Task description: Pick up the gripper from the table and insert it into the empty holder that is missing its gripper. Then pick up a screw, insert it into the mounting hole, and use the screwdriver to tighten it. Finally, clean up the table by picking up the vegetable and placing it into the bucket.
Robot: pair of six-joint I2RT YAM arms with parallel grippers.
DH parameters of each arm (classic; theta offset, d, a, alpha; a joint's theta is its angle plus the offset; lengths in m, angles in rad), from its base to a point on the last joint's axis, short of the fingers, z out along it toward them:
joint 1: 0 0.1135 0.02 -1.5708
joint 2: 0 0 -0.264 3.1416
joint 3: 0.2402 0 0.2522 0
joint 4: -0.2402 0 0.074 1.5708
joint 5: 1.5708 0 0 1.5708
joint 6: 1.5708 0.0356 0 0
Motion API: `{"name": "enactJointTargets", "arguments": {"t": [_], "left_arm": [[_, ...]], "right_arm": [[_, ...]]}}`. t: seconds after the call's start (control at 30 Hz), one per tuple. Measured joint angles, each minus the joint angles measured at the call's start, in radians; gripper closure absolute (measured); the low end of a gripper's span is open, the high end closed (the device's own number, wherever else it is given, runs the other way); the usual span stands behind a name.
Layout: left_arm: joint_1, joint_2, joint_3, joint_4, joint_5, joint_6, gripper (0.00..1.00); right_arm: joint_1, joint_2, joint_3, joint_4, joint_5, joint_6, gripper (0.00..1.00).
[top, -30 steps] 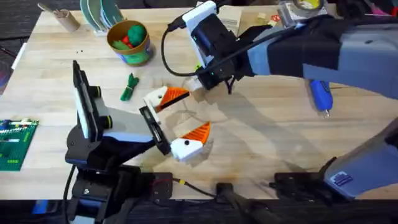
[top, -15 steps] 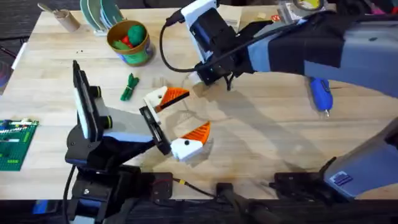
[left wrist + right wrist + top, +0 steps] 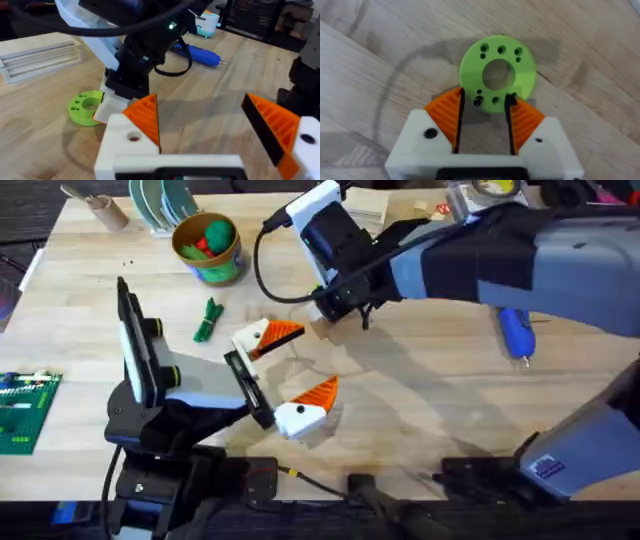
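Right end effector (image 3: 484, 97): released. We see its two orange pads parted by a narrow gap with nothing clamped between them.
Right end effector position: reached across the middle of the counter (image 3: 430, 400), low over the green ring disc (image 3: 497, 70), with its fingertips at the disc's near edge. The disc holds a screw for the task.
Left end effector (image 3: 310, 360): released, spread wide and holding nothing.
Gripper (image 3: 144, 117): an orange finger sits on each of the left end effector's white blocks. We cannot tell which one is the newly fitted part.
Holder (image 3: 125, 145): the white block shows a dark mounting hole. We cannot tell whether a screw is seated in it.
Screwdriver (image 3: 517, 332): lying flat on the counter, well apart from both end effectors, toward the robot's right.
Screwdriver axis: running near-to-far with the metal tip toward the arm bases. We judge the right arm to be the nearer one.
Vegetable (image 3: 207, 320): on the counter to the robot's left of the right end effector, between the left end effector and the bucket (image 3: 222, 268).
Vegetable axis: roughly near-to-far, pointing toward the bucket.
Governing relation: if tightening is the step in hand, the right end effector must swing away from the disc toward the robot's right. It should close across the blue handle, square to the handle's long axis.
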Motion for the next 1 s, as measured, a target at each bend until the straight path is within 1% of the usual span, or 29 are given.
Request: {"name": "enactJointTargets", "arguments": {"t": [0.13,0.23,0.57,0.83,0.9,1.0], "left_arm": [[0.000,0.000,0.000,0.000,0.000,0.000,0.008],[0.000,0.000,0.000,0.000,0.000,0.000,0.008],[0.000,0.000,0.000,0.000,0.000,0.000,0.008],[0.000,0.000,0.000,0.000,0.000,0.000,0.008],[0.000,0.000,0.000,0.000,0.000,0.000,0.008],[0.000,0.000,0.000,0.000,0.000,0.000,0.008]], "right_arm": [[0.000,0.000,0.000,0.000,0.006,-0.002,0.513],[0.000,0.000,0.000,0.000,0.006,-0.002,0.537],[0.000,0.000,0.004,0.001,0.007,-0.002,0.787],[0.000,0.000,0.005,0.001,0.007,-0.026,0.870],[0.000,0.000,0.005,0.001,0.007,-0.034,0.871],[0.000,0.000,0.005,0.000,0.006,-0.040,0.821]]}}
